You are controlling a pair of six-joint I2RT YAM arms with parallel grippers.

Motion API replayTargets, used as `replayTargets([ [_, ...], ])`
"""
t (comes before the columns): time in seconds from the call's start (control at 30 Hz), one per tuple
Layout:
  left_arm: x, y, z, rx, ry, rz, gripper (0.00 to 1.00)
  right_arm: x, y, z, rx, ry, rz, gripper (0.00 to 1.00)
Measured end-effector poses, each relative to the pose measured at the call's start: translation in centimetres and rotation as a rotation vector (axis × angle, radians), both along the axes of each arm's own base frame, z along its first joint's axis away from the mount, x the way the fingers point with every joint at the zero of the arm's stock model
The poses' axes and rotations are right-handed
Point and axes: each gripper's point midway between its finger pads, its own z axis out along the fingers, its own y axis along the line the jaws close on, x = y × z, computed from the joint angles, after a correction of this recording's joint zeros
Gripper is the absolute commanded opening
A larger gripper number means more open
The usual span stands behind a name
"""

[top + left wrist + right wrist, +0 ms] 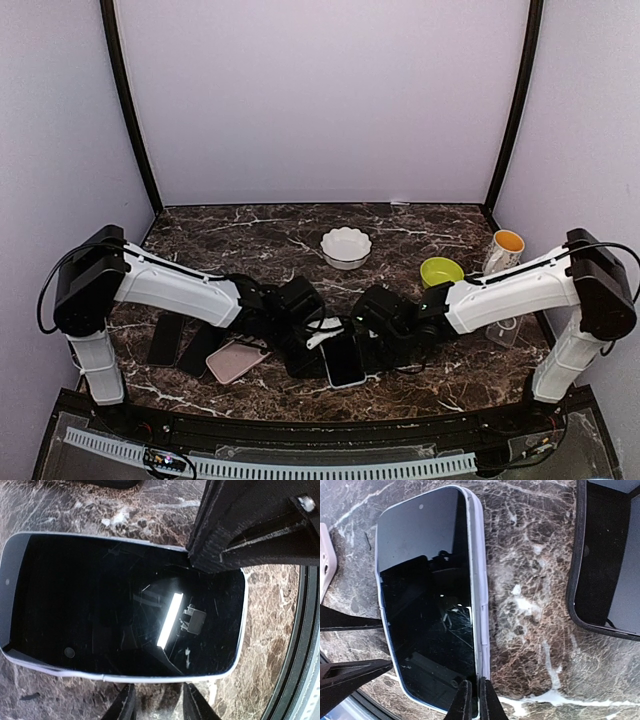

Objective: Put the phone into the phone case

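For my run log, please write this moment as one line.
black glass phone: inside thin white case | right hand: pinching case rim | left hand: open at phone edge

text: none legible | phone (120,605) screen: dark, unmarked | top view: perhaps too coarse

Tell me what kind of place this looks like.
Probably a robot test booth, not a home: plain lilac walls enclose a marble-pattern tabletop, and two bolted arms meet over a phone.
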Motion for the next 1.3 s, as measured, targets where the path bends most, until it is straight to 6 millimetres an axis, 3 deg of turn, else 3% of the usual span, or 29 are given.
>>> replayTargets([
  [0.17,0.4,1.3,0.8,-0.011,0.026,0.034,0.37,0.2,-0.1,0.8,-0.061,-0.036,0.012,0.18],
  [0.33,2.5,2.5,3.8,-0.065,0.018,0.106,0.38,0.9,-1.8,2.5,-0.219,-0.078,0.034,0.23],
  [0.5,4.8,3.3,6.2,-0.103,-0.013,0.164,0.39,2.5,-0.6,4.7,-0.196,-0.146,0.045,0.25],
  [0.57,5.2,3.5,6.3,-0.101,-0.018,0.176,0.39,2.6,-0.2,4.2,-0.185,-0.142,0.056,0.27],
  [0.7,5.5,4.1,6.1,-0.084,-0.02,0.193,0.39,1.9,0.1,1.3,-0.185,-0.098,0.078,0.26],
  [0.87,6.1,4.4,6.0,-0.079,-0.026,0.209,0.39,2.0,0.8,1.2,-0.163,-0.095,0.085,0.27],
  [0.9,6.2,4.5,6.0,-0.078,-0.028,0.212,0.39,2.1,0.8,1.3,-0.173,-0.096,0.086,0.31],
  [0.97,6.3,4.6,6.0,-0.075,-0.032,0.216,0.4,2.3,0.6,1.6,-0.214,-0.095,0.091,0.65],
  [1.0,6.3,4.6,5.9,-0.074,-0.033,0.217,0.4,2.4,0.5,1.7,-0.229,-0.097,0.086,0.89],
  [1.03,6.4,4.7,6.0,-0.075,-0.034,0.219,0.4,2.4,0.4,2.1,-0.25,-0.099,0.088,0.97],
  [1.2,6.5,5.0,6.6,-0.086,-0.047,0.226,0.44,2.4,1.9,4.6,-0.239,-0.136,0.095,0.98],
  [1.3,6.7,5.1,7.1,-0.097,-0.054,0.231,0.46,1.2,3.1,4.3,-0.227,-0.125,0.118,0.98],
])
